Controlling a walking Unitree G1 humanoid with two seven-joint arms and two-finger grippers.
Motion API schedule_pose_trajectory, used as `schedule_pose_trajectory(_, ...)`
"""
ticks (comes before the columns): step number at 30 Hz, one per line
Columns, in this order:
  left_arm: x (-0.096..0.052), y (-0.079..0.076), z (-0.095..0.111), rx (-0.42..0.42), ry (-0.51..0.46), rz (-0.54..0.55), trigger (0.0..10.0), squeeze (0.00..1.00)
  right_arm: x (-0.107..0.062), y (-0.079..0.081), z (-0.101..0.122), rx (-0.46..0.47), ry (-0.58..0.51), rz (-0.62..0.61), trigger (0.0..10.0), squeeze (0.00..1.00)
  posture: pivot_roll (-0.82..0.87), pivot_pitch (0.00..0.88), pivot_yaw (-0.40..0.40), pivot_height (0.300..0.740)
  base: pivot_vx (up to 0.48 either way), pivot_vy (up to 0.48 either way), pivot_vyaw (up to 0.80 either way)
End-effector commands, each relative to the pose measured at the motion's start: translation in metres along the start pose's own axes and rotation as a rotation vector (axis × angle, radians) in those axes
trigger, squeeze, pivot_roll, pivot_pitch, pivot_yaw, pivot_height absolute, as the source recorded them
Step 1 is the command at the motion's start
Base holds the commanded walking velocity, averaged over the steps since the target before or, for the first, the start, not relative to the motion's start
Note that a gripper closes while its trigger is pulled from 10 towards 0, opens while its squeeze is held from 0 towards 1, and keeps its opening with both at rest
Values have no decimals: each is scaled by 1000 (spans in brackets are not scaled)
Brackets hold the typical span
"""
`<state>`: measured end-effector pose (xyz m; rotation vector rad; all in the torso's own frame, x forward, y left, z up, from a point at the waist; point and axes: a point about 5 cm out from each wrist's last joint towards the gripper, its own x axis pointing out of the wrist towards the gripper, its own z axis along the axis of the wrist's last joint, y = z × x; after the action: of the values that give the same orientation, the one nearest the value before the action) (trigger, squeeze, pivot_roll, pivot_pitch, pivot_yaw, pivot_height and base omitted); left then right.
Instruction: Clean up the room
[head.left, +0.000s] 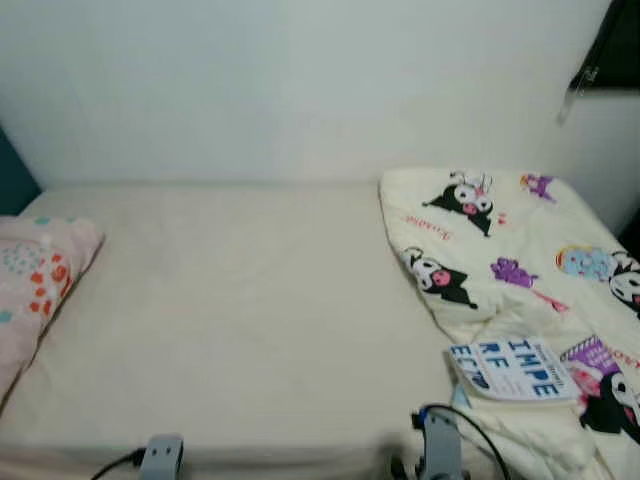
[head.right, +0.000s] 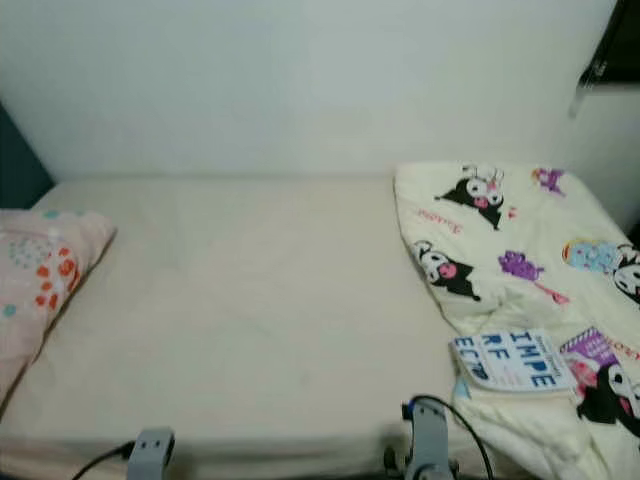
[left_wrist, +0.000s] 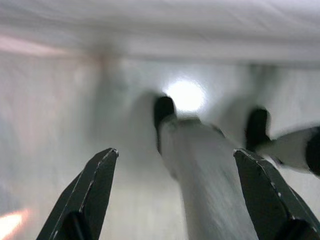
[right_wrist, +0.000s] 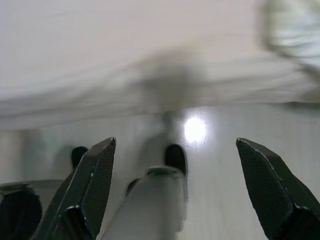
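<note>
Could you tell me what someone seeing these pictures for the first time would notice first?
The eye goes first to the cream quilt printed with black-and-white cartoon characters, bunched at the right end of the pale bed. A white book with large blue letters lies on the quilt's near part. At the left edge sits a pink pillow with orange and teal flowers.

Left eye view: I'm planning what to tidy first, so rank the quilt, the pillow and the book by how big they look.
1. Quilt, largest, though cut off by the picture edge.
2. Pillow, also cut off.
3. Book, clearly smallest.
</note>
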<state>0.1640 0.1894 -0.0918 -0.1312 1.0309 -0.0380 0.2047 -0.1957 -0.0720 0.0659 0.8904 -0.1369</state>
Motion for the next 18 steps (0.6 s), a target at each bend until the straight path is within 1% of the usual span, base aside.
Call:
schedule_pose_trajectory(1,1,-5,-2,16,13,-2,10000,0,1,1,9,38,-37,-16,10000,0,-103,59,18,740,0,-469,0)
schedule_pose_trajectory(2,2,-8,-1,17,13,-6,10000,0,1,-3,14,45,-58,-39,10000,0,-101,59,18,740,0,-469,0)
schedule_pose_trajectory(6,3,-11,0,18,12,-9,10000,0,1,-8,18,80,-76,-71,10000,0,-101,59,18,740,0,-469,0)
schedule_pose_trajectory(9,4,-17,2,23,11,-15,10000,0,2,-15,27,172,-112,-96,10000,0,-103,60,21,740,0,-469,0)
schedule_pose_trajectory(10,4,-17,2,25,13,-14,10000,0,2,-16,31,205,-127,-92,10000,0,-106,60,22,740,0,-469,0)
schedule_pose_trajectory(11,4,-16,2,27,14,-13,10000,0,2,-15,34,224,-139,-86,10000,0,-106,60,22,740,0,-469,0)
schedule_pose_trajectory(15,4,-13,2,17,13,4,10000,0,3,-13,41,249,-162,-66,10000,0,-105,59,21,740,0,-467,0)
schedule_pose_trajectory(18,5,-16,6,11,-2,12,10000,0,3,-9,48,256,-180,-48,10000,0,-104,60,19,740,0,0,0)
